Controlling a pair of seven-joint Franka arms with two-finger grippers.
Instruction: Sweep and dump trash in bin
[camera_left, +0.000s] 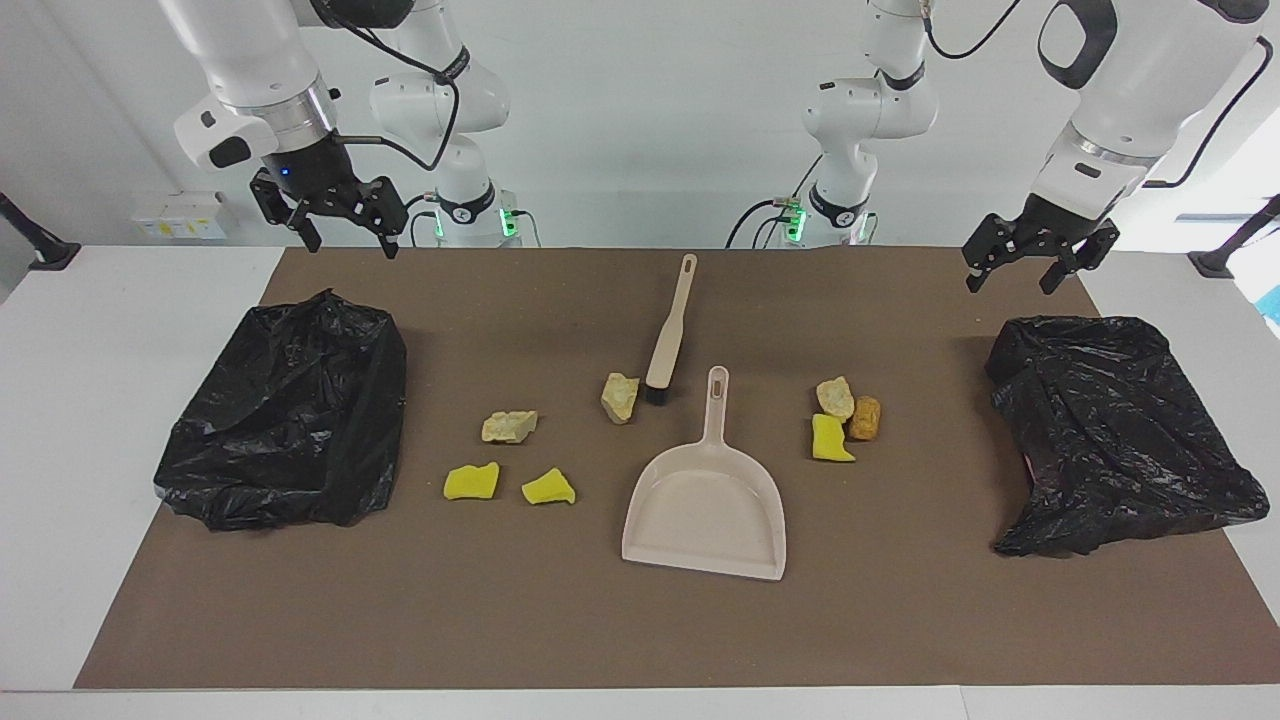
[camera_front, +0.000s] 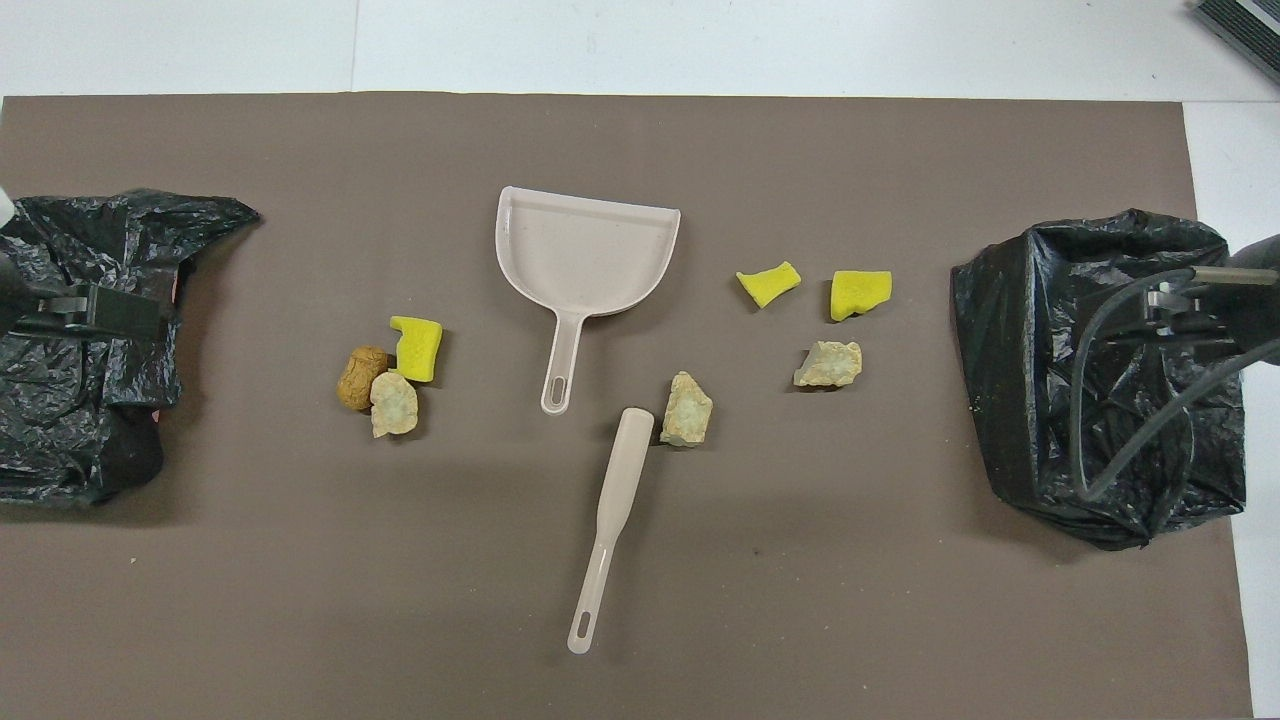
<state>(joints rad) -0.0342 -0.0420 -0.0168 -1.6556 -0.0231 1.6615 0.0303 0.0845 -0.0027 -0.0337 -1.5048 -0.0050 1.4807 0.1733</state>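
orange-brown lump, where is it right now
The orange-brown lump lies toward the left arm's end, touching a beige lump and beside a yellow wedge.

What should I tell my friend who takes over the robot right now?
Left gripper: open, empty, over the bin at its end.
Right gripper: open, empty, over the other bin.
Dustpan and brush lie mid-table, untouched.
Trash: three chunks toward the left arm's end, four toward the right arm's.
Done: nothing.
Left: grasp the tools, sweep, dump.
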